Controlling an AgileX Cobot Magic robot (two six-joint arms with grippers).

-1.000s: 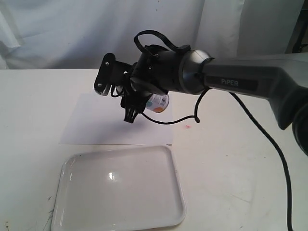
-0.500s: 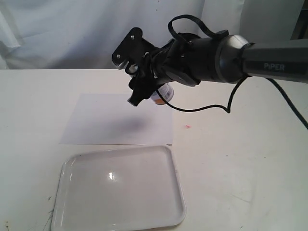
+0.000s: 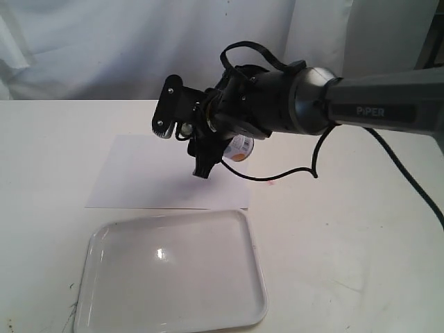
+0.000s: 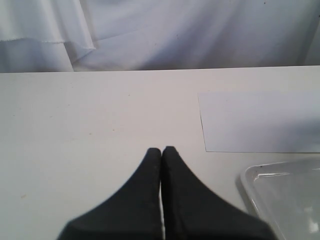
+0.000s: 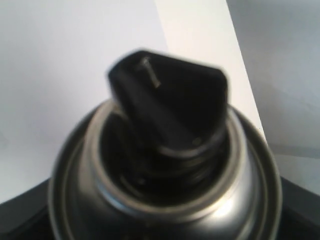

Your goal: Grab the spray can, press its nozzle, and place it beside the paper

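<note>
My right gripper (image 3: 189, 139) hangs in the air over the right part of the white paper (image 3: 139, 173), shut on the spray can (image 3: 239, 147), whose dotted pale label shows beside the dark wrist. Up close in the right wrist view are the can's silver shoulder (image 5: 240, 185) and its black nozzle (image 5: 170, 105), with the paper (image 5: 65, 60) behind them. Nothing touches the nozzle. My left gripper (image 4: 161, 150) is shut and empty, well above bare table to the left of the paper (image 4: 260, 120); the exterior view does not show it.
A glossy white tray (image 3: 229, 309) with a raised rim lies in front of the paper, its corner (image 4: 250, 176) near my left gripper. A black cable (image 3: 281, 175) sags from the right arm toward the table. White cloth hangs behind the table.
The right arm with the can rose and shifted right, then came back down and left over the paper's right part. The can stays gripped.
</note>
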